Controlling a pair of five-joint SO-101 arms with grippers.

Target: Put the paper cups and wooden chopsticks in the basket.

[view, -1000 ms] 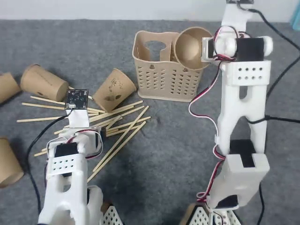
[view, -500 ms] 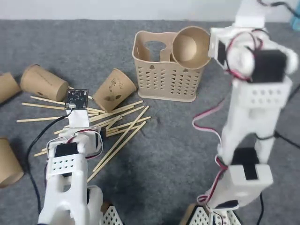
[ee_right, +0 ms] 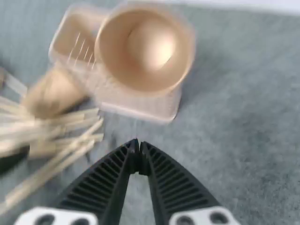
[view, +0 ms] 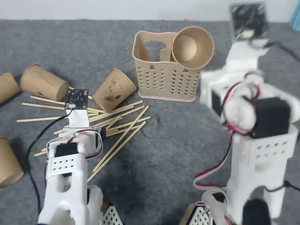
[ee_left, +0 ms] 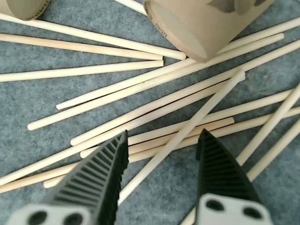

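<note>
- Beige perforated plastic basket (view: 164, 75): we find it upright on the grey felted counter (view: 183, 145).
- Brown paper cup (view: 192, 47): we log it tilted in the basket's right-hand compartment, mouth facing up and forward, its lower wall hidden behind the basket rim.
- Second paper cup (view: 114, 90): on its side, touching the scattered pale wooden chopsticks (view: 119, 126).
- Third paper cup (view: 43, 82): on its side, further left.
- Two more paper cups (view: 5, 86): both cut off at the left edge in the high view.
- Left hand (ee_left: 164, 140): black ribbed fingers apart above the chopsticks. We cannot tell whether the tips touch them. From above, its wrist camera (view: 77, 99) covers it.
- Right hand (ee_right: 138, 144): fingers together on nothing, near the basket.
- Right arm (view: 253, 122): smeared and hard to make out from above.
</note>
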